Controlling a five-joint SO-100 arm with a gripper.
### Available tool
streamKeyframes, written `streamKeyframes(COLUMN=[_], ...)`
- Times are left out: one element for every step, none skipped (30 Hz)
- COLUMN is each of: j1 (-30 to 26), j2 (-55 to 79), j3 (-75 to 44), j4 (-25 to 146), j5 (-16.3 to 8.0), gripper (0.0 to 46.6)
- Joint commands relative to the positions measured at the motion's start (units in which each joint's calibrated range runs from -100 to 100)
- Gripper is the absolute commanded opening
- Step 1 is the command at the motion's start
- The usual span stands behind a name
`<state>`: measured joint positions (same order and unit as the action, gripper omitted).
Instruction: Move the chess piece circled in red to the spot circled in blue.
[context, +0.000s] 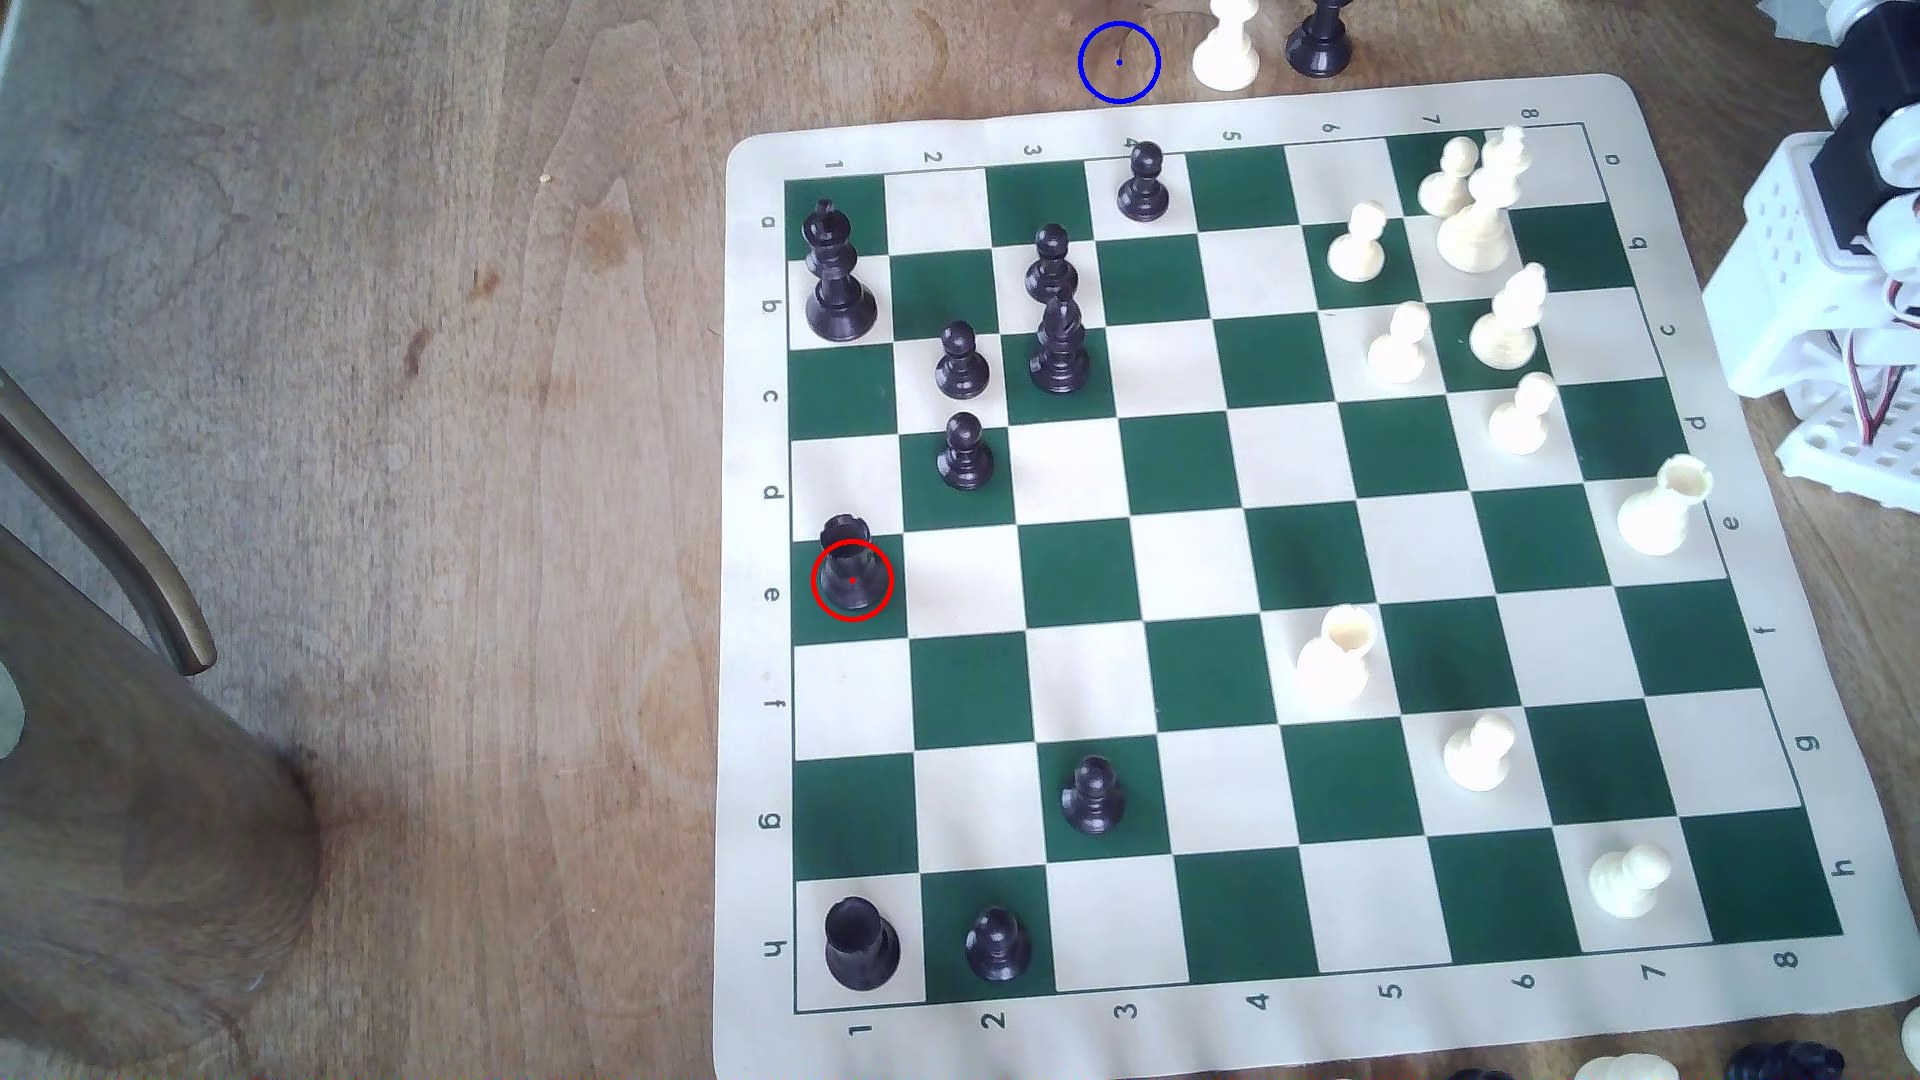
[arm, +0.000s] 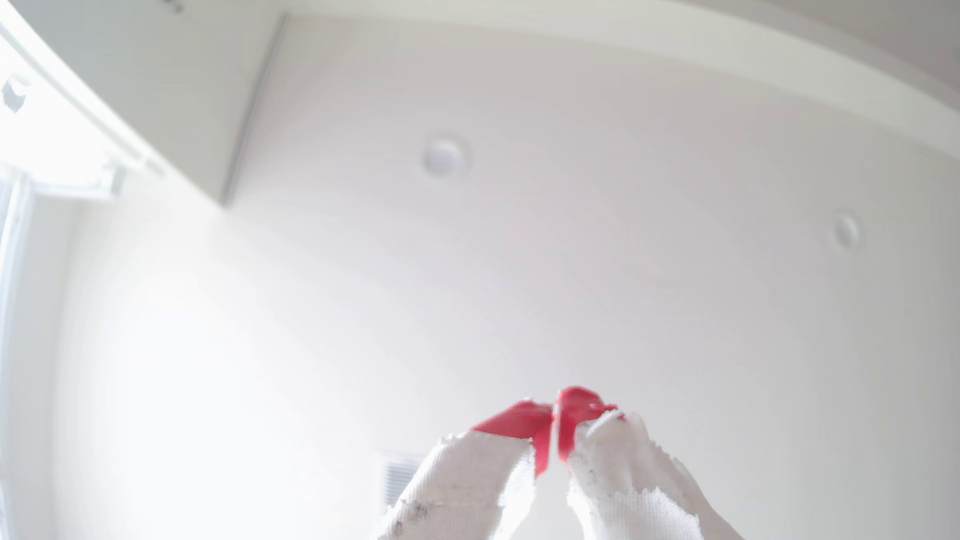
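The black rook with its notched top stands on the dark e1 square at the board's left edge in the exterior view, ringed in red. The blue ring marks bare brown wood beyond the board's far edge, just left of a cream pawn. In the wrist view my gripper points up at a white ceiling; its cloth-wrapped fingers end in red tips that meet, shut on nothing. The arm's white base sits at the exterior view's right edge, far from the rook.
A green and cream chess mat covers the table's right half, with several black pieces on its left and cream pieces on its right. A black pawn stands off the mat near the blue ring. A chair's arm juts in at the left.
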<state>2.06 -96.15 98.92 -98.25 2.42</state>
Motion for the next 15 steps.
streamKeyframes(j1=[2.3, 2.3, 2.3, 2.3, 2.3, 2.3, 2.3, 2.3, 2.3, 2.3, 2.3, 2.0, 1.9, 1.8, 1.4], j2=[0.3, 0.3, 0.3, 0.3, 0.3, 0.3, 0.3, 0.3, 0.3, 0.3, 0.3, 0.6, 1.8, 2.6, 4.0], j3=[1.0, 1.0, 1.0, 1.0, 1.0, 1.0, 1.0, 1.0, 1.0, 1.0, 1.0, 1.0, 1.0, 1.0, 1.0], j4=[-1.4, -1.4, -1.4, -1.4, -1.4, -1.4, -1.4, -1.4, -1.4, -1.4, -1.4, -1.4, -1.4, -1.4, -1.4], j5=[0.1, 0.1, 0.1, 0.1, 0.1, 0.1, 0.1, 0.1, 0.1, 0.1, 0.1, 0.1, 0.1, 0.1, 0.1], gripper=[0.1, 0.1, 0.1, 0.1, 0.1, 0.1, 0.1, 0.1, 0.1, 0.1, 0.1, 0.1, 0.1, 0.1, 0.1])
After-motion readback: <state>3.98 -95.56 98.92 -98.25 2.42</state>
